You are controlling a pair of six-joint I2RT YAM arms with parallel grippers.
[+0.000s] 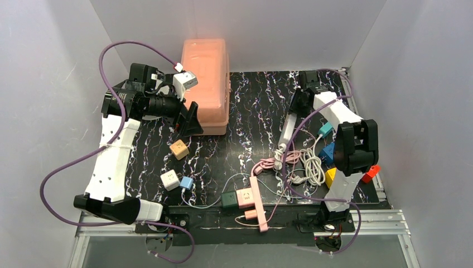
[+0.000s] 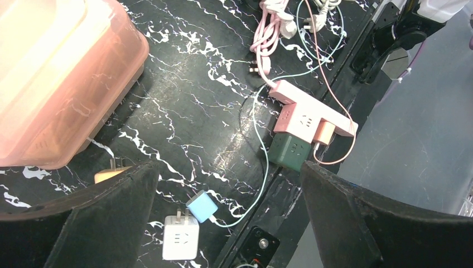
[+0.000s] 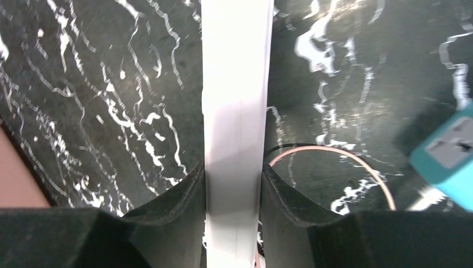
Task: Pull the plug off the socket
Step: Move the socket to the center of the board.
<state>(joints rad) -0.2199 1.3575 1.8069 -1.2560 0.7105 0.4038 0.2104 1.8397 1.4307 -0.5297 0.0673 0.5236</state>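
Right gripper (image 3: 233,187): jaws closed partway, clamped across the narrow width of the white power strip (image 3: 234,84), one finger on each long side. The strip is held up off the black marbled table (image 3: 111,84), far right of the workspace, running toward the arm bases.

Its near end goes into the cable tangle (image 1: 304,164). I can't tell from here which plug sits in it, or where.

A teal adapter (image 3: 446,151) is just beside the strip, not touching. A thin pink cable (image 3: 334,159) loops between them.

Left gripper (image 2: 228,218): fully open, holding nothing, hanging high over the table next to the pink container (image 2: 56,84). Well to its right is the pink power strip (image 2: 312,109) at the near edge, with a pink cube (image 2: 298,120) and green cube (image 2: 290,149) beside it and a small pink plug (image 2: 323,133) against its side.

Handling, my read:
- Strip is light, rigid, smooth plastic. It'll lift or skid with the plug unless pinned, so the right clamp looks like the brace.
- The plug is held only by contact friction, so expect a sharp release.
- Grip the plug's hard body across its flat sides, never the cord, which is soft and will just stretch or slip.
- Pull straight along the pins. Sideways load risks bending them.
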